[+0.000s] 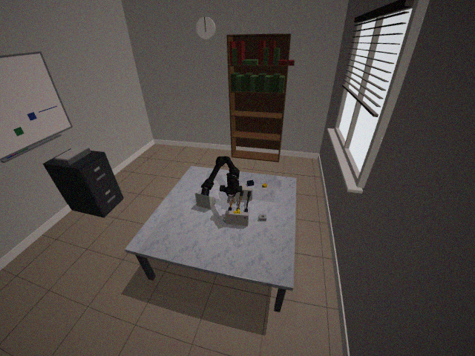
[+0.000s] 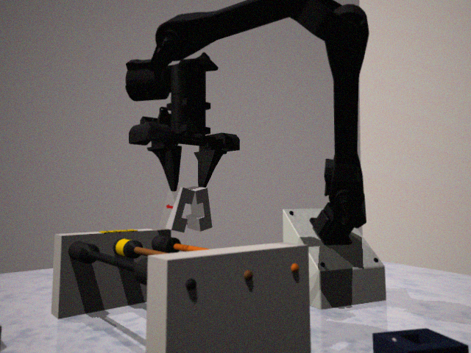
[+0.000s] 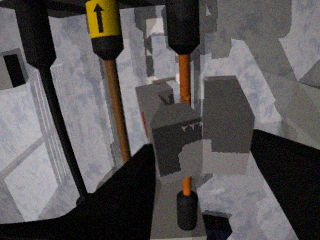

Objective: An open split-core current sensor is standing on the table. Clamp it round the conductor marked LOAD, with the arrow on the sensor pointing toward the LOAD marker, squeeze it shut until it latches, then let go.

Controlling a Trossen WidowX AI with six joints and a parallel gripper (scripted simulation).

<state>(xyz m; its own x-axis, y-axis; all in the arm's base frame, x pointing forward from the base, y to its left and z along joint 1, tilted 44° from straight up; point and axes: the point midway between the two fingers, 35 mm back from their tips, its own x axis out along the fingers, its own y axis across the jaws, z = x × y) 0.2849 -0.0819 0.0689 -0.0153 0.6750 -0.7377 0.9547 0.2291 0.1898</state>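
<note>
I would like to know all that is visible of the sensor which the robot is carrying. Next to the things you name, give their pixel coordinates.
The grey, hard-looking split-core sensor (image 2: 205, 212) (image 3: 170, 140) has two blocky halves, joined at the top and spread apart below around a notched opening. A red mark shows on one outer side. It hangs upright between the black fingers (image 2: 172, 170), above the conductors and touching none; its latch is not closed.

A black arrow stands on the yellow sleeve (image 2: 122, 247) (image 3: 104, 20).
</note>
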